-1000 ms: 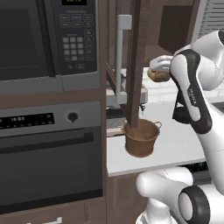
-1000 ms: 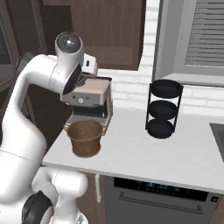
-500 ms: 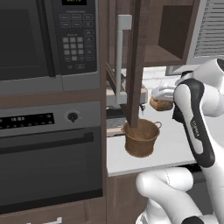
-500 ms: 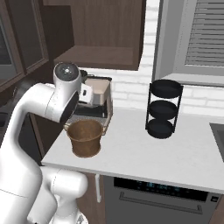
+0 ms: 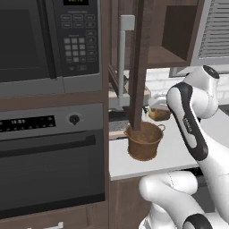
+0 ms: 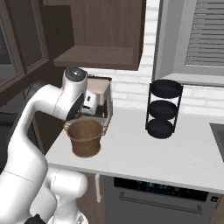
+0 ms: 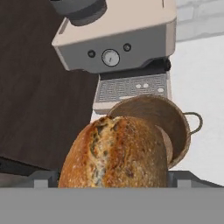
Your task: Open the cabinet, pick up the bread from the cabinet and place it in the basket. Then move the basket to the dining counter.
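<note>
My gripper (image 7: 116,183) is shut on the bread (image 7: 116,153), a golden-brown crusty bun that bulks large between the fingers (image 7: 43,179). In the left base view the bread (image 5: 159,112) hangs a little above and to the right of the basket (image 5: 144,141). The basket (image 7: 168,120) is a round copper-coloured bucket with a loop handle, standing open on the white worktop just beyond the bread. It also appears in front of the arm in the right base view (image 6: 85,138). The cabinet (image 6: 105,35) has its door (image 5: 139,62) swung open, silver bar handle (image 5: 126,58) facing me.
A beige coffee machine (image 7: 118,39) stands right behind the basket against the wall. A black stacked canister rack (image 6: 164,109) sits further right on the worktop (image 6: 175,153). The microwave (image 5: 49,40) and oven (image 5: 49,152) fill the left side.
The arm has come down from cabinet-shelf height, carrying the bread lower until it hangs just above the basket. The basket and cabinet door have not moved.
</note>
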